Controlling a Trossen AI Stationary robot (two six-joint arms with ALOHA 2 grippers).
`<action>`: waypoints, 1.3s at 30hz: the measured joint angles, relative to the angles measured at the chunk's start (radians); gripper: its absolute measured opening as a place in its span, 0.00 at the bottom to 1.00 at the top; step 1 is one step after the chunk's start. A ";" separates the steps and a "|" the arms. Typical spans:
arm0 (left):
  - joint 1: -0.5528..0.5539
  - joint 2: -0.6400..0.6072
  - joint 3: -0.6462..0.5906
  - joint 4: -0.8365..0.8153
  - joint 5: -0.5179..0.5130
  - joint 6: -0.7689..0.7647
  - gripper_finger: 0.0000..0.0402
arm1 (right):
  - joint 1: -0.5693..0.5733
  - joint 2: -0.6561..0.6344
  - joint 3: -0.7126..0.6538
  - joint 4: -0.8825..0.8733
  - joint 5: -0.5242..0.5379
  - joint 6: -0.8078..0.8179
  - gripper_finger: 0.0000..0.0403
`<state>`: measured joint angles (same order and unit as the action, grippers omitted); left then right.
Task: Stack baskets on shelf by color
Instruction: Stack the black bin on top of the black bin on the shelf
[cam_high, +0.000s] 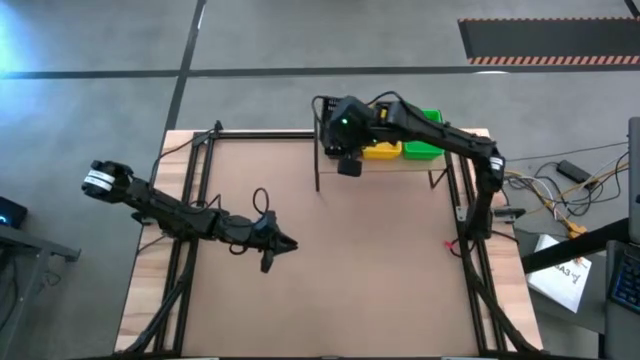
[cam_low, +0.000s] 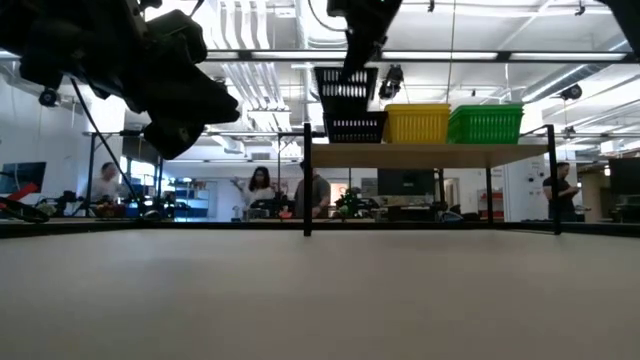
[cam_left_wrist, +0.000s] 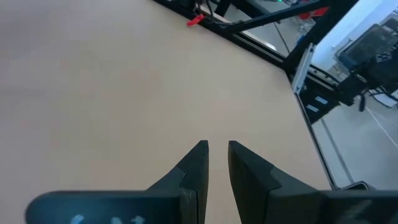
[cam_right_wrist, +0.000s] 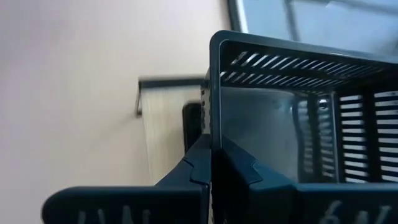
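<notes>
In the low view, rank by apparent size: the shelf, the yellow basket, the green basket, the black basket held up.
1. shelf, largest.
2. yellow basket and green basket, alike, not ranked.
3. black basket held up by the right hand, slightly smaller.

The wide, light-brown wooden table (cam_high: 340, 250) carries a small raised light-wood shelf (cam_low: 430, 155) on thin dark upright side panels, set at its far edge. Three slotted plastic baskets stand side by side on the shelf board: a black basket (cam_low: 356, 127), a bright yellow basket (cam_low: 417, 123) in the middle, and a bright green basket (cam_low: 485, 123).
</notes>
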<state>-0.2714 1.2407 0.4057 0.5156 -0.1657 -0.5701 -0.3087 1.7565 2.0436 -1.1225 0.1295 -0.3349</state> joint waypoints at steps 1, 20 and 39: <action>0.000 0.000 0.000 -0.001 -0.008 0.000 0.11 | -0.011 0.011 0.001 -0.015 -0.009 -0.004 0.02; 0.003 0.000 0.006 0.001 -0.079 -0.003 0.11 | -0.077 0.054 -0.005 -0.054 -0.077 -0.042 0.09; 0.006 -0.016 0.006 0.000 -0.076 0.000 0.11 | -0.104 -0.006 -0.107 0.128 -0.284 0.172 0.11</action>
<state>-0.2655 1.2245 0.4122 0.5161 -0.2416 -0.5697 -0.4127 1.7507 1.9365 -0.9941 -0.1549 -0.1626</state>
